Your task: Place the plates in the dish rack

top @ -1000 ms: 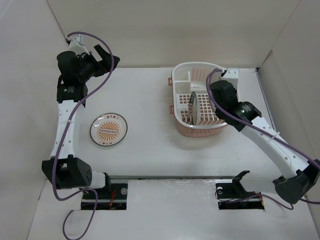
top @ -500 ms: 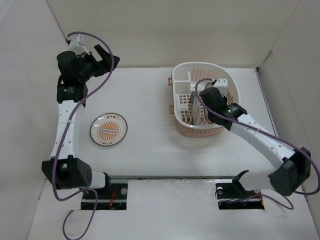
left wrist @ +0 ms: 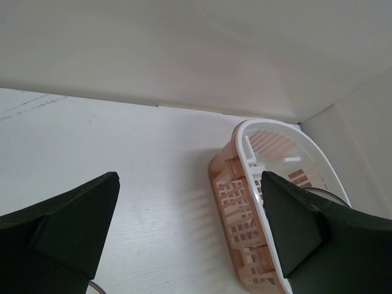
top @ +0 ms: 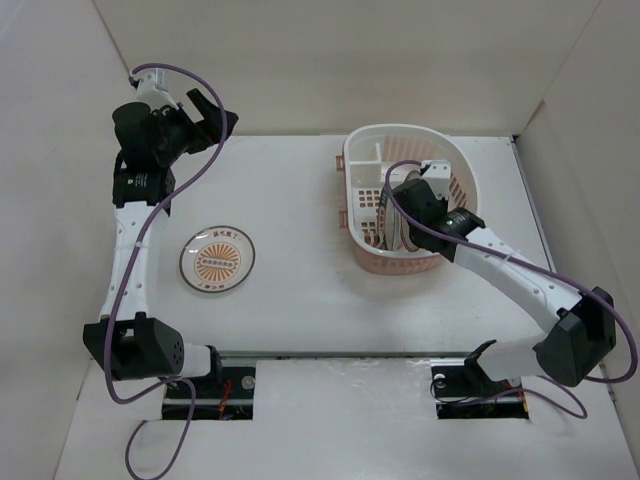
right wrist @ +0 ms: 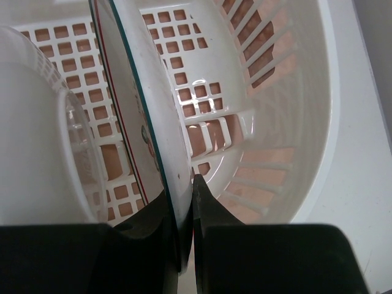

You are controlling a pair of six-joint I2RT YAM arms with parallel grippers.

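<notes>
The pink-and-white dish rack (top: 400, 266) stands at the back right of the table. My right gripper (top: 405, 222) reaches down into it and is shut on the rim of the plate with the dark green-blue rim (right wrist: 144, 104), which stands on edge. In the right wrist view my right gripper (right wrist: 179, 190) pinches that rim. A second plate (right wrist: 37, 135) stands on edge just left of it, its white back showing. The orange sunburst plate (top: 217, 260) lies flat on the table at the left. My left gripper (top: 213, 115) is open and empty, raised at the far left.
The box walls close in the table at the back and both sides. The rack (left wrist: 245, 208) shows between my left gripper's open fingers (left wrist: 73, 226). The rack's small corner compartment (top: 367, 152) is at its far left.
My right wrist has swung left and nearer, over the standing plates in the rack. The left arm and the sunburst plate have not moved.
</notes>
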